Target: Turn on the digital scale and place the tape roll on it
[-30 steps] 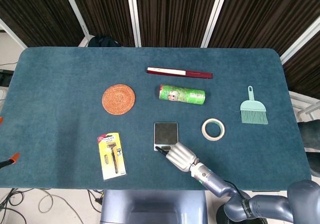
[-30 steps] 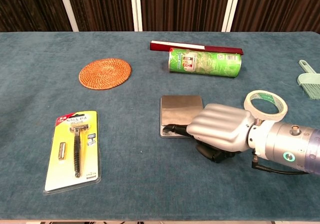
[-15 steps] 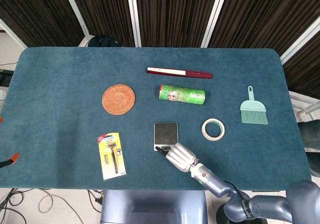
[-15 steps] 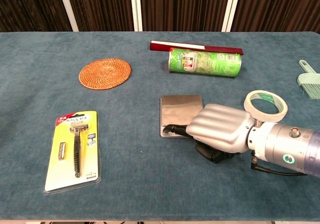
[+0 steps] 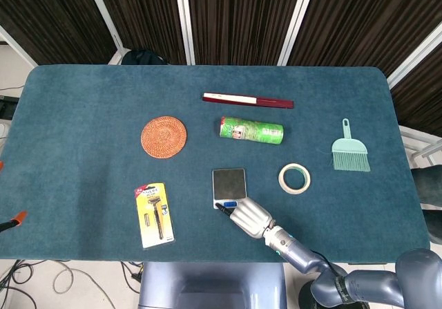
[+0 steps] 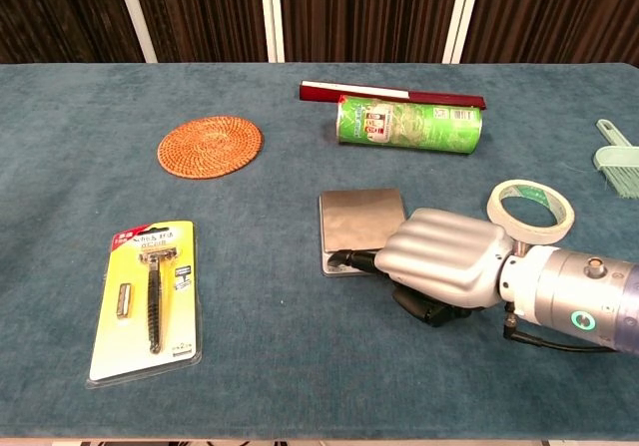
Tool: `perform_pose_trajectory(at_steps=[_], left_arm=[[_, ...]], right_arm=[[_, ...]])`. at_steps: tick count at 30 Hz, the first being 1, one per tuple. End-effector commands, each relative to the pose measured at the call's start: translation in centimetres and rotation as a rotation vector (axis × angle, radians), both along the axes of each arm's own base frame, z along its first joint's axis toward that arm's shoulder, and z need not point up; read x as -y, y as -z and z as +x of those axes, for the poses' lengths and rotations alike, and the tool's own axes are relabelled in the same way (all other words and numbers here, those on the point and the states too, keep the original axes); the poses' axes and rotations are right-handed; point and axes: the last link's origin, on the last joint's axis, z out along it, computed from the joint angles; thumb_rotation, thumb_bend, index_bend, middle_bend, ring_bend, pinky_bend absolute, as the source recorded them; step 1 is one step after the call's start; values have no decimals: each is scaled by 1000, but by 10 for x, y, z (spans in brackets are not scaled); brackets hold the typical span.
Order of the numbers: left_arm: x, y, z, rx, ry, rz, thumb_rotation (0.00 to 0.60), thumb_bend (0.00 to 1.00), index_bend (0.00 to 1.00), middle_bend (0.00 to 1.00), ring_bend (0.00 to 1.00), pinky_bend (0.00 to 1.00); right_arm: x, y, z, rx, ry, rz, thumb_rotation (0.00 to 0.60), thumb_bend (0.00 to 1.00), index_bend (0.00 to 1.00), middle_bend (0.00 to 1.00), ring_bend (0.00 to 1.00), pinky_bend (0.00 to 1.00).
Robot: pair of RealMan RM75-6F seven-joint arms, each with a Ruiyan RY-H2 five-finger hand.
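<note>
The small digital scale lies near the table's front centre, its steel plate bare. A blue lit display shows at its near edge in the head view. My right hand rests just in front and to the right of the scale, fingers curled, with one dark fingertip touching the scale's front panel. The same right hand holds nothing. The white tape roll lies flat to the right of the scale, and the tape roll sits just behind my wrist. My left hand's orange fingertips show at the left edge of the head view.
A woven coaster and a yellow razor pack lie to the left. A green can on its side and a dark red strip lie behind the scale. A teal brush sits far right.
The scale's display has lit up blue at its near edge. My right hand has stayed at the front panel, shifting only slightly.
</note>
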Motion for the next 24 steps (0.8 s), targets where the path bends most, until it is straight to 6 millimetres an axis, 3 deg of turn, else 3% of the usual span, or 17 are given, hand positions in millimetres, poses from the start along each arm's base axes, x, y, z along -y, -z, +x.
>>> perform_pose_trajectory(at_steps=[1, 4, 7, 11, 14, 16, 18, 23, 24], left_arm=[[0, 0, 0, 0, 0, 0, 600, 38, 0, 0, 0, 0], [0, 0, 0, 1, -1, 2, 600, 37, 0, 0, 0, 0], [0, -1, 0, 2, -2, 3, 600, 37, 0, 0, 0, 0], [0, -1, 0, 3, -2, 4, 600, 37, 0, 0, 0, 0], [0, -2, 0, 4, -1, 5, 600, 37, 0, 0, 0, 0], [0, -2, -1, 4, -2, 6, 600, 37, 0, 0, 0, 0], [0, -3, -1, 4, -2, 7, 600, 37, 0, 0, 0, 0], [0, -2, 0, 4, 0, 4, 600, 37, 0, 0, 0, 0], [0, -2, 0, 3, 1, 4, 600, 38, 0, 0, 0, 0]], right_arm=[[1, 0, 1, 7, 0, -4, 600, 764, 328, 798, 889, 1000], [2, -1, 4, 21, 0, -19, 600, 764, 213, 799, 889, 1000], [5, -3, 7, 46, 10, -41, 600, 764, 125, 745, 811, 842], [9, -6, 11, 71, 31, -65, 600, 758, 28, 482, 549, 641], [16, -13, 14, 102, 62, -94, 600, 658, 0, 309, 370, 459], [21, -19, 16, 129, 87, -120, 600, 573, 0, 235, 294, 388], [27, -27, 17, 172, 134, -145, 600, 512, 0, 179, 230, 386], [38, -44, 14, 223, 235, -158, 600, 417, 0, 121, 156, 504], [42, -49, 12, 220, 250, -162, 600, 408, 0, 112, 146, 411]])
